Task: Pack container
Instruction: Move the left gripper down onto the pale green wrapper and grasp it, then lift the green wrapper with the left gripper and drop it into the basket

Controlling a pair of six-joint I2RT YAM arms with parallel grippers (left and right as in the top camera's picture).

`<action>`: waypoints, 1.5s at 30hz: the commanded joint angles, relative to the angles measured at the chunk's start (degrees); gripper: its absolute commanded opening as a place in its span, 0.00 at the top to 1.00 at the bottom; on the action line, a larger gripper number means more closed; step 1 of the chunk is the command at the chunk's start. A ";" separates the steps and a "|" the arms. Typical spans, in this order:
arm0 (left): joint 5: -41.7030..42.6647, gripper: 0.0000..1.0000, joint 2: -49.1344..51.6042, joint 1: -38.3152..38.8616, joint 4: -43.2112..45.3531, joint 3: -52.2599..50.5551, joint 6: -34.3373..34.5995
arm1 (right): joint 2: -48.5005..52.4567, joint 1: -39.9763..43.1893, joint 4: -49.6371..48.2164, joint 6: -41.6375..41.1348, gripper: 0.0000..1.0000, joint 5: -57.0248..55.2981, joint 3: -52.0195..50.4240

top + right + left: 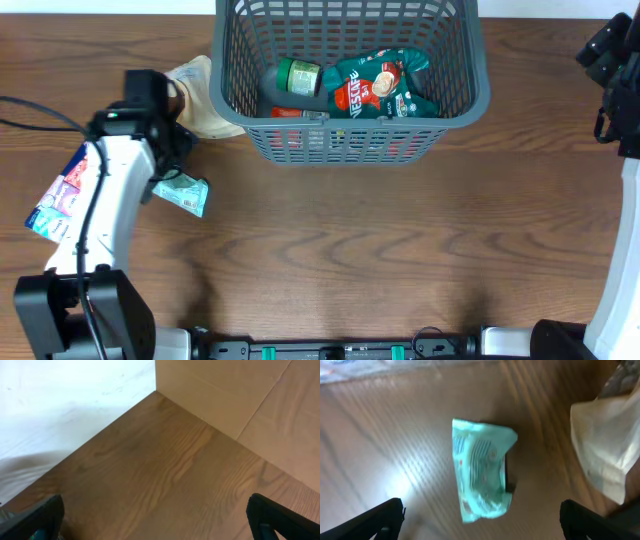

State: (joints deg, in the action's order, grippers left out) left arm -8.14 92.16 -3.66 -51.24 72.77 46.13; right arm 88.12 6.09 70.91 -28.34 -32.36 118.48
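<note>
Hovering wide open and empty over a teal packet [482, 477], the left hand [482, 520] sits left of the container [350, 125].

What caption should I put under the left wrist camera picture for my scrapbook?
Open left gripper hovering over a mint-green packet on the wooden table, beige pouch nearby.

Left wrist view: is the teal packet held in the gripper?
No, the teal packet lies on the table under the open left gripper.
</note>
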 commanded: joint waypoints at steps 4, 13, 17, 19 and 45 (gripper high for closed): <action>12.81 0.02 0.33 -6.29 4.13 -2.56 -12.17 | 0.17 0.22 0.07 -1.01 0.01 -0.37 0.02; 15.50 0.02 0.33 -7.19 10.51 -12.35 -13.97 | 0.17 0.22 0.04 -1.01 0.01 -0.37 0.02; 15.43 0.02 0.33 -7.19 13.03 -14.73 -12.59 | 0.17 0.22 0.07 -1.01 0.01 -0.37 0.02; 15.43 0.01 0.33 -7.19 14.51 -15.47 -11.45 | 0.17 0.22 0.04 -0.98 0.01 -0.37 0.02; 15.45 0.01 8.37 -6.75 24.87 -19.08 -8.98 | 0.17 0.22 0.04 -0.98 0.01 -0.37 0.02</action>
State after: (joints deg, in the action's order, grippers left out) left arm 7.18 99.13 -10.50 -26.81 54.02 36.42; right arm 88.12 6.09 70.89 -28.34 -32.36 118.48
